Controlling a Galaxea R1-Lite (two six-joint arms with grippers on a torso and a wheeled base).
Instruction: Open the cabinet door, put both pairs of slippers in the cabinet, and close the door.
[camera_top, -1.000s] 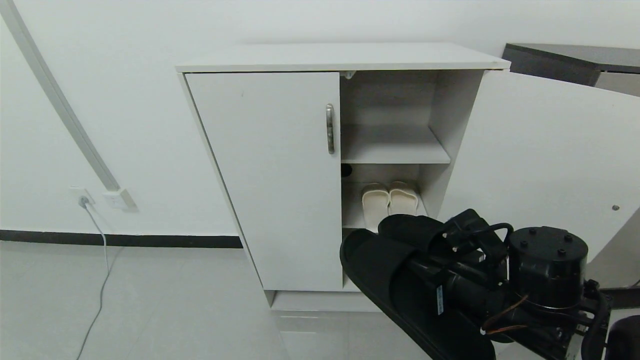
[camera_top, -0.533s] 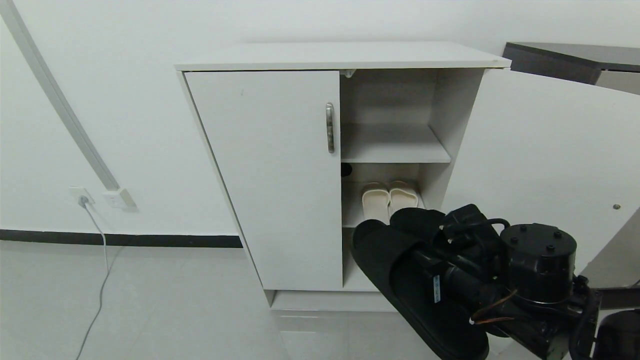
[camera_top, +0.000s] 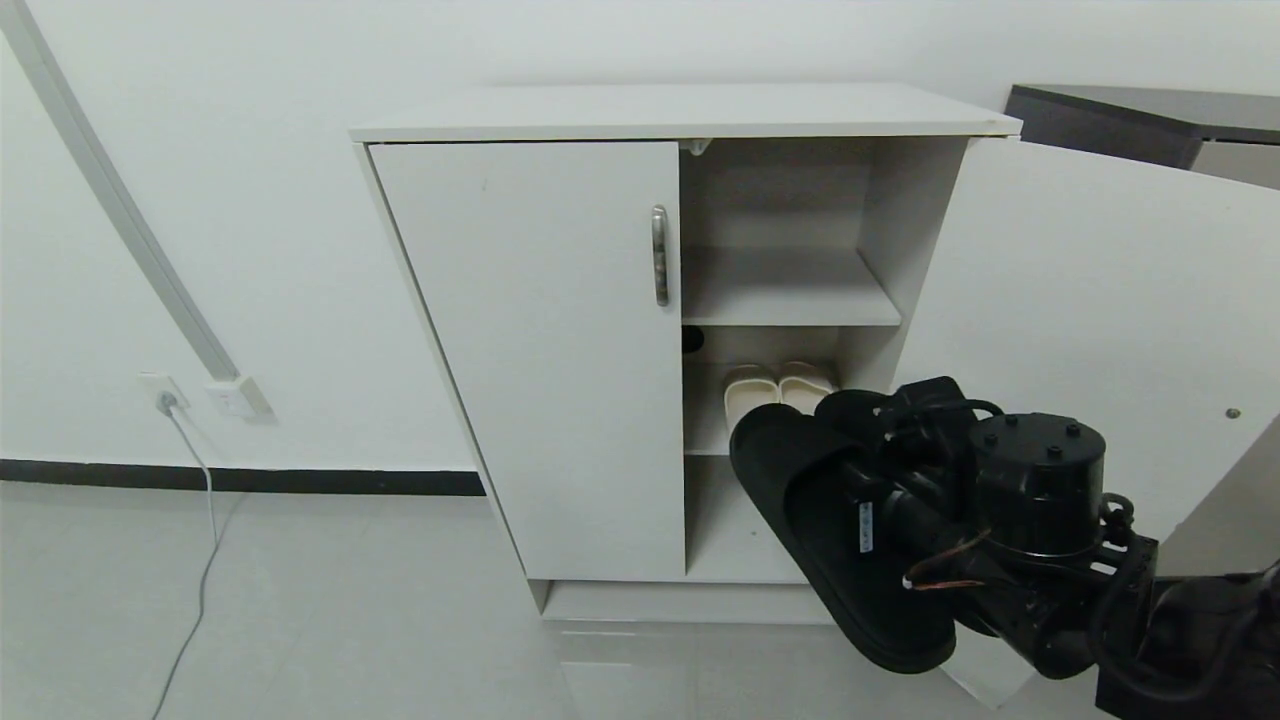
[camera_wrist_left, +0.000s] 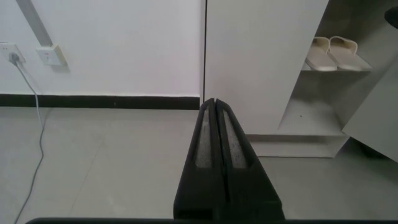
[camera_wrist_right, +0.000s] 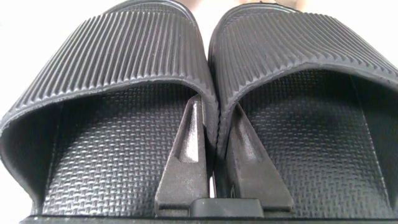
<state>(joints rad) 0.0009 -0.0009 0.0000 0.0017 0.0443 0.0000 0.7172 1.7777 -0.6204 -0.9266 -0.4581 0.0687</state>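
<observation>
The right pincer (camera_wrist_right: 211, 158), clamped on the black slippers (camera_top: 835, 520) by their adjoining edges, has lifted them closer to the open cabinet (camera_top: 530, 350). Their toes are now near the cream slippers (camera_top: 775, 388) on its middle shelf (camera_top: 710, 440), so placing looks imminent. The left pincer (camera_wrist_left: 216, 140) hangs pressed together, empty, above grey floor tiles (camera_top: 300, 600) by a white wall (camera_top: 250, 200).

I take this for the hallway of a home, or a room fitted out like one. A white shoe cabinet (camera_top: 680, 110) stands against a plain white wall (camera_top: 260, 200), one door open, with cream slippers (camera_top: 775, 388) on a shelf inside. The black slippers (camera_top: 790, 480) I carry are house wear too. The floor (camera_top: 350, 620) is pale grey tile, with a black skirting strip (camera_top: 240, 480) at the wall's foot. A socket (camera_top: 160, 395) feeds a grey cord (camera_top: 205, 520), and a cable duct (camera_top: 120, 200) slants up the wall.
</observation>
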